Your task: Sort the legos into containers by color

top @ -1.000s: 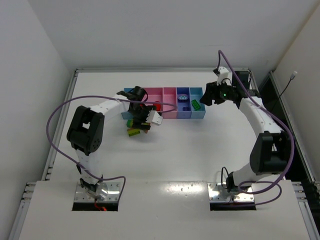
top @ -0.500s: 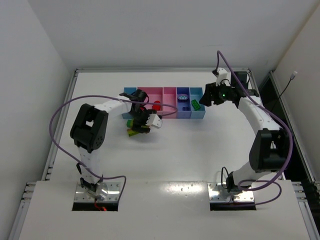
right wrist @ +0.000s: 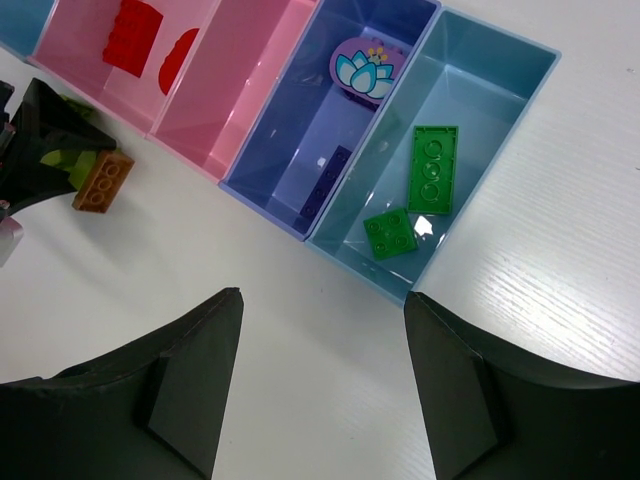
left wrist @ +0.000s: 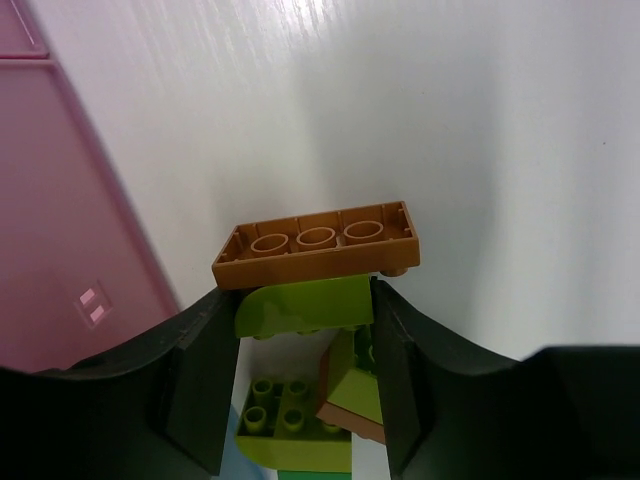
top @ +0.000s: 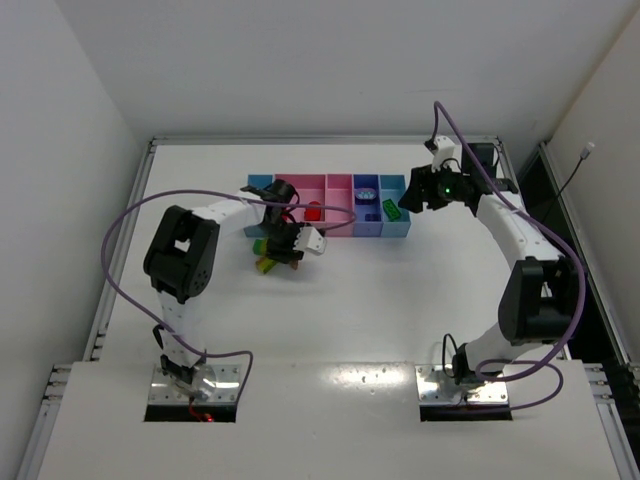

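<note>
The left gripper (left wrist: 303, 288) is positioned over a small heap of bricks on the table (left wrist: 480, 120), just beside a pink tray (left wrist: 60, 200). A yellow-green piece (left wrist: 305, 306) is flanked closely by its jaws (whether it is actually pinched cannot be told), and an orange brick (left wrist: 317, 245) is seen just past the fingertips. The right gripper (right wrist: 322, 295) is held above the blue tray (right wrist: 475, 85), jaws apart and empty; two green bricks (right wrist: 433, 170) are contained there.
</note>
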Motion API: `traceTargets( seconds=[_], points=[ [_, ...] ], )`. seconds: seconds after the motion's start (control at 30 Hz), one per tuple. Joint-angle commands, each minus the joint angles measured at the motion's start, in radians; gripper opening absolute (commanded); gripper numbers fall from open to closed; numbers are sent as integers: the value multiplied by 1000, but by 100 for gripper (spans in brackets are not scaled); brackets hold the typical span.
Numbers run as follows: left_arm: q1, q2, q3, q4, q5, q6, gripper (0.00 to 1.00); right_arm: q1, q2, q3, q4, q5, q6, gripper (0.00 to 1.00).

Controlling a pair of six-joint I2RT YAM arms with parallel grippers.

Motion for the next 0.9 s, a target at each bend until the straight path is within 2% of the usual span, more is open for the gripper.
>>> traceTargets(
  seconds=[0.0,0.2,0.37,0.53,0.67,0.87],
  points=[
    [-7,-20,9,14,41,-58,37,-5,2,18,31,-32,-2,69],
    [-7,-138,-42,55,132,-175,29,4,-22,0,40,-94,64,69],
    [-25,-240,-65,66,226,-316,24,4,-31,-23,78,-275,168,69],
    [-114,-384,-140,198,249,-481,23,24,-31,-77,156,-377,339,69],
    [-229,-421,-149,279,153,-570,21,73,-41,-87,166,-377,376,70],
    [-352,-399,-137,330,-8,-600,20,118,-31,-54,137,-364,431,70]
  ],
)
